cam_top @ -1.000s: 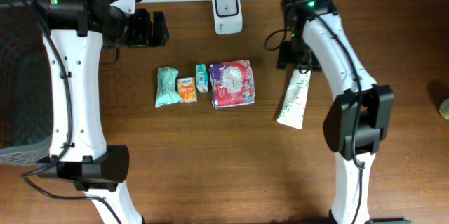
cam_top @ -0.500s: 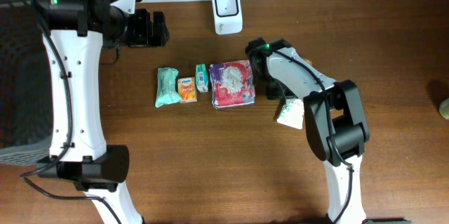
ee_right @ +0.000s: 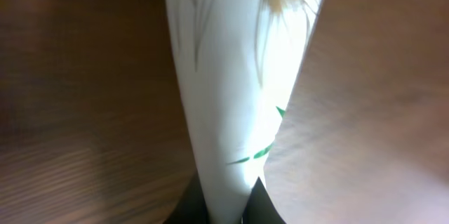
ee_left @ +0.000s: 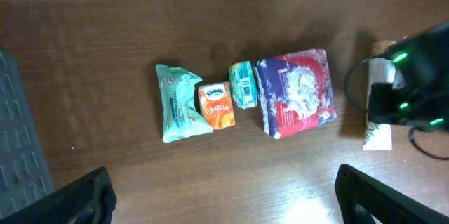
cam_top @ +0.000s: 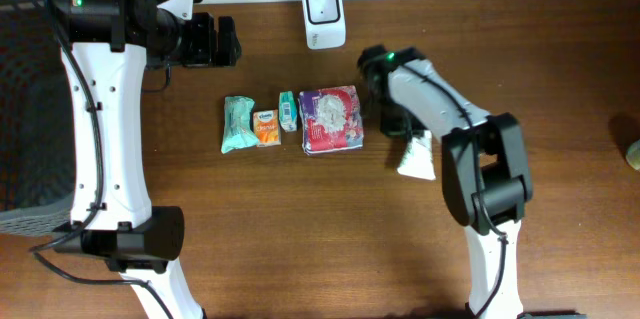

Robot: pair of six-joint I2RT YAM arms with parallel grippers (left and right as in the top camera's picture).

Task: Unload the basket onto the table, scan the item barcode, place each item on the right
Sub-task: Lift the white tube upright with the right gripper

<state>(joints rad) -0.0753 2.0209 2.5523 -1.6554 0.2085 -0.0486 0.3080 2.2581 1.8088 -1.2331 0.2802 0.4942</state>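
Tube: a white tube (cam_top: 416,159) with green leaf markings lies on the brown table (cam_top: 300,229), right of centre, just beside a red packet (cam_top: 332,119).
Right pincer: the right gripper (ee_right: 224,208) is closed on the tube, its dark fingers pinching the tube's middle.
Left pincer: the left gripper (ee_left: 223,182) hangs wide open at the far left, holding nothing.
Scanner: a white scanner (cam_top: 324,16) stands at the table's back edge, well apart from the tube.
Doing it well: probably lift the tube clear of the table, keep the pinch firm so the slim body cannot swivel, then turn its printed side toward the scanner's window.
Hard to see: no barcode shows on the tube in any view. In the overhead view the right arm hides the grip, and the wrist view is blurred.
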